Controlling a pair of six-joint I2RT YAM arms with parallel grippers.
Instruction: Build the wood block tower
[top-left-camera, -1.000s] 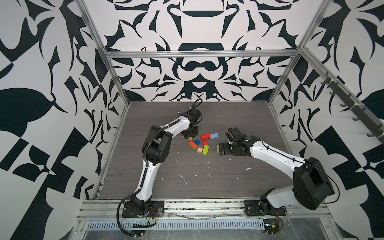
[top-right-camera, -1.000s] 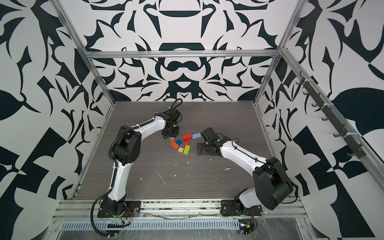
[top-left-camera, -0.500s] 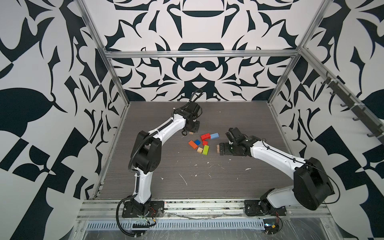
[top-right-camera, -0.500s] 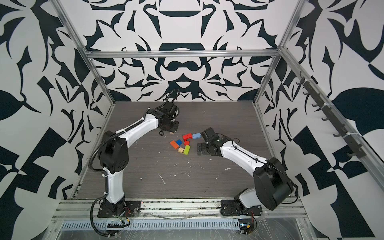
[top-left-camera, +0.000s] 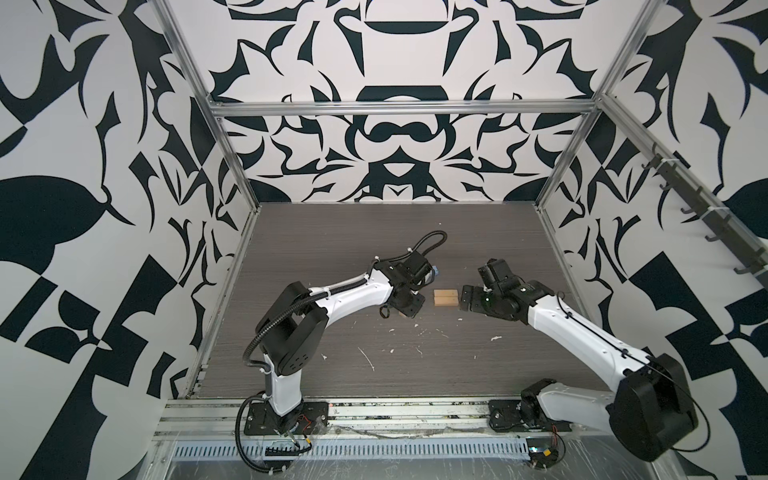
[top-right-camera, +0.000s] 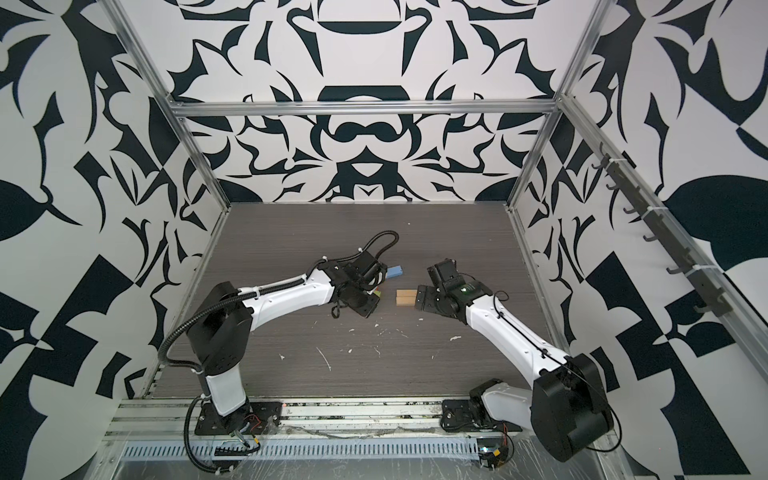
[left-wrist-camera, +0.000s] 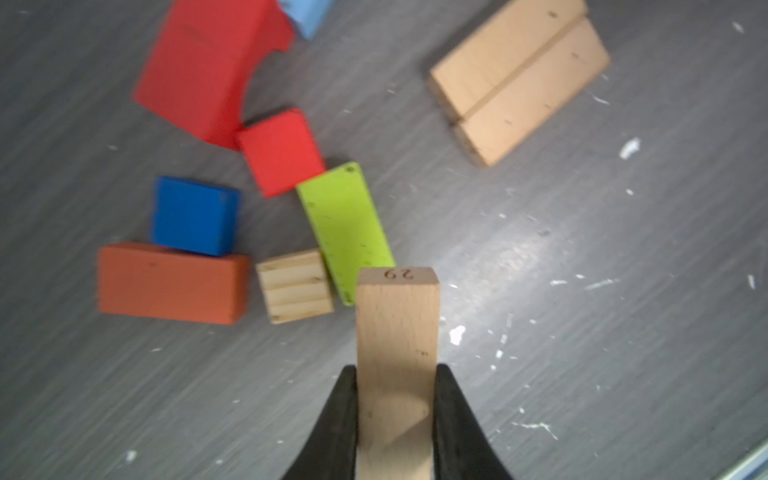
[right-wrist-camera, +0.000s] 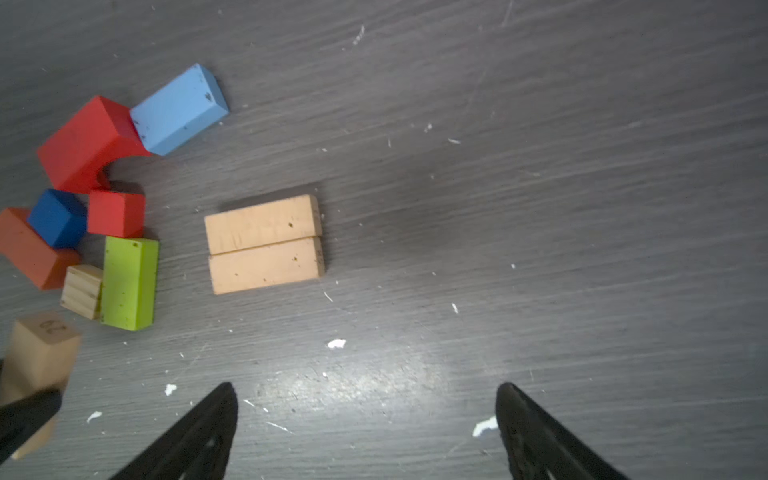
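Your left gripper (left-wrist-camera: 397, 374) is clamped tight on a plain tan wooden bar (left-wrist-camera: 397, 324), its numbered end sticking out past the fingertips. Your right gripper (right-wrist-camera: 365, 388) has its jaws spread wide with nothing between them. Your tower's base is two tan wooden bars (right-wrist-camera: 264, 245), flat, side by side and touching, between the grippers in both top views (top-left-camera: 445, 298). The loose pile sits near it on the dark grey tabletop (right-wrist-camera: 540, 166): red arch block (left-wrist-camera: 199, 70), red cube (left-wrist-camera: 280, 151), lime green bar (left-wrist-camera: 345, 230), dark blue cube (left-wrist-camera: 193, 216), orange bar (left-wrist-camera: 170, 282), small pale wooden cube (left-wrist-camera: 295, 286) and light blue bar (right-wrist-camera: 178, 110).
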